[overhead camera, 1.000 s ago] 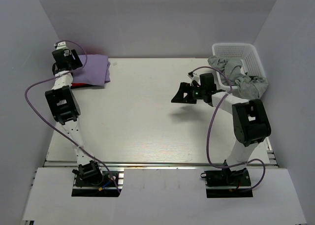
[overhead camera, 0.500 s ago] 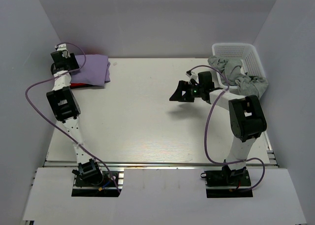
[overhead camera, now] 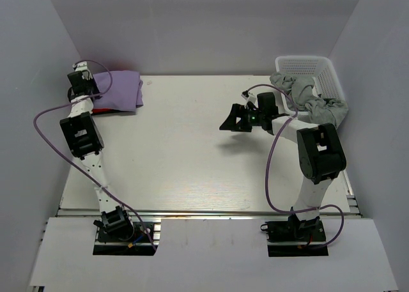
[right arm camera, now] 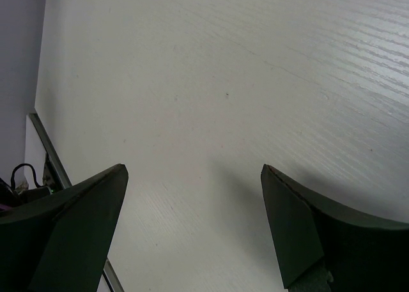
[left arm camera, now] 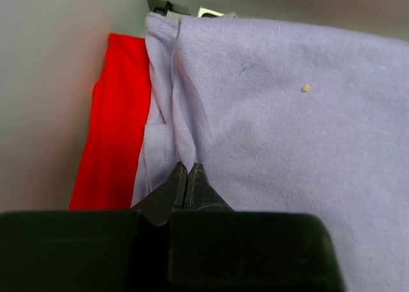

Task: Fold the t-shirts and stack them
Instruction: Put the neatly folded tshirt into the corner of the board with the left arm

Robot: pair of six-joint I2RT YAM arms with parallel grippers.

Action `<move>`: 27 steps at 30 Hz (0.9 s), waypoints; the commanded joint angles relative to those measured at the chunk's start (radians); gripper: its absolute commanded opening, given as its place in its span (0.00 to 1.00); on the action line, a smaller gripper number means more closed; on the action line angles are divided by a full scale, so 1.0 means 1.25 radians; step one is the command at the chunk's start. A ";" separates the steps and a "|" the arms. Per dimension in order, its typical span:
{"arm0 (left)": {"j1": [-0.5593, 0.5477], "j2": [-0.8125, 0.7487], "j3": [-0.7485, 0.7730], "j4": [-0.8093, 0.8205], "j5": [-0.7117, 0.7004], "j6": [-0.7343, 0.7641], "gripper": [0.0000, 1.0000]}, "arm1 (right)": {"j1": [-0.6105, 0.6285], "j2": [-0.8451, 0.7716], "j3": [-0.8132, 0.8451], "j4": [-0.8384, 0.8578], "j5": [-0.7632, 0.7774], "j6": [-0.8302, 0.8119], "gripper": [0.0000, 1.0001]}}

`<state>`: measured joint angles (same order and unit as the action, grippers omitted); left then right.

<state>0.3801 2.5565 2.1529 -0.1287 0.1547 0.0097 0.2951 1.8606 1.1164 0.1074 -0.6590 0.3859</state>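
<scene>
A folded lavender t-shirt (overhead camera: 120,91) lies at the table's far left corner on top of a red t-shirt (overhead camera: 100,110), which shows only as a strip at its edges. In the left wrist view the red t-shirt (left arm camera: 112,132) peeks out to the left of the lavender t-shirt (left arm camera: 275,113). My left gripper (overhead camera: 82,81) is at the lavender shirt's left edge. There the left gripper (left arm camera: 186,167) is shut, and a raised crease of lavender cloth runs into its tips. Right of centre, my right gripper (overhead camera: 231,122) hangs over bare table. In its wrist view the right gripper (right arm camera: 193,169) stands wide open around nothing.
A white lattice basket (overhead camera: 307,65) stands at the far right corner, with grey garments (overhead camera: 313,103) spilling over its front rim close behind the right arm. Grey walls enclose the table on the left, back and right. The left arm's purple cable (overhead camera: 45,122) loops out to the left.
My left gripper has gone from open to shut at the lavender shirt's left edge. The right arm has drawn slightly left, its gripper still wide open.
</scene>
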 commanded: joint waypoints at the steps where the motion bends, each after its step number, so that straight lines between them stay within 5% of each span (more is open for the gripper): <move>1: 0.011 -0.132 -0.104 0.099 -0.024 -0.033 0.00 | 0.002 0.007 0.025 0.028 -0.019 0.002 0.90; 14: 0.036 -0.207 -0.259 0.301 -0.170 -0.145 0.00 | 0.004 0.032 0.035 0.034 -0.034 0.008 0.90; 27: 0.059 -0.240 -0.255 0.373 -0.165 -0.184 0.00 | 0.014 0.067 0.057 0.045 -0.040 0.021 0.90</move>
<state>0.4309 2.3943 1.8412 0.2558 -0.0040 -0.2077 0.3054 1.9270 1.1500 0.1215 -0.6849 0.4015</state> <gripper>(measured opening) 0.025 0.904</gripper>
